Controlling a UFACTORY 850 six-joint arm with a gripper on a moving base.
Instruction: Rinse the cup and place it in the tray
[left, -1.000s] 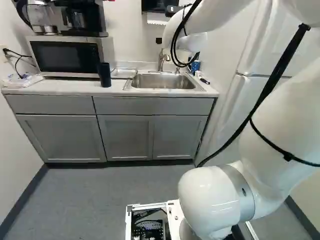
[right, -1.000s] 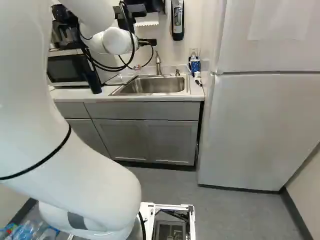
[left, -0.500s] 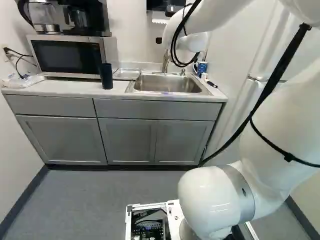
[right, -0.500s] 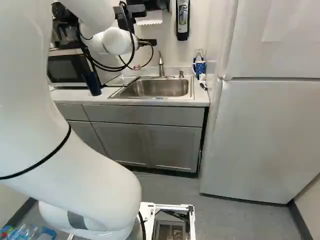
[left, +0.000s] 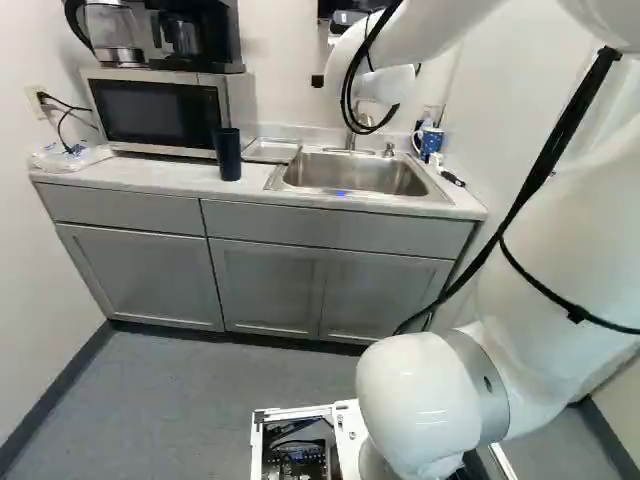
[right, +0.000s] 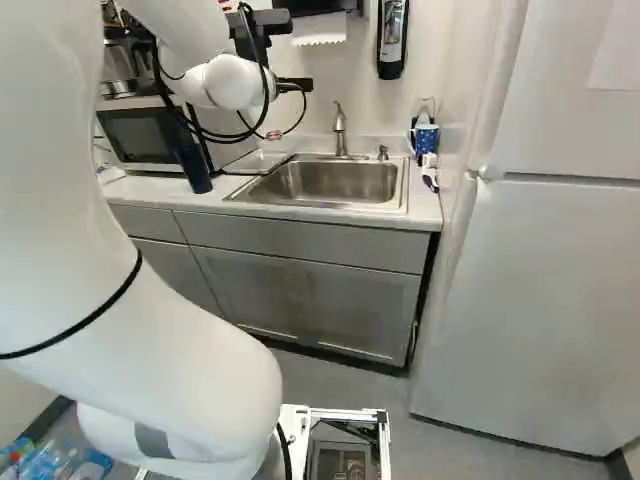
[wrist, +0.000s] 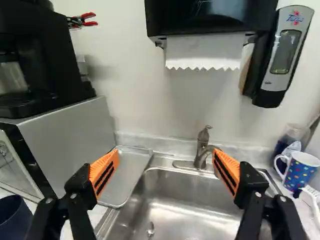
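My base has moved, turning toward my left I think, so tabletop (left: 120, 176) and sink (right: 330, 182) have slid rightward in both base views; my arm keeps its pose over its own joint. My hand (wrist: 166, 154) is spread wide, orange pads well apart, with nothing between them.

Nearest, outside my left finger, the dark cup (wrist: 14, 218) stands upright on the tabletop, mouth up, in front of the microwave (wrist: 75, 142) and just beside the tray. I take it for the one to rinse. It is tall and narrow with smooth sides; I expect it light and fairly stiff, easy to tip if I nudge it high, and slippery once wet. I'd take it across opposite walls, around mid-height, level and square, leaving the mouth free for water, and squeeze only moderately in case the wall is thin.

Further in, the metal tray (wrist: 131, 172) lies flat between microwave and sink. At the sink's back stands the tap (wrist: 202, 147). Past my right finger is a spotted mug (wrist: 301, 170), likely heavier, brittle ceramic, which I'd keep clear of.
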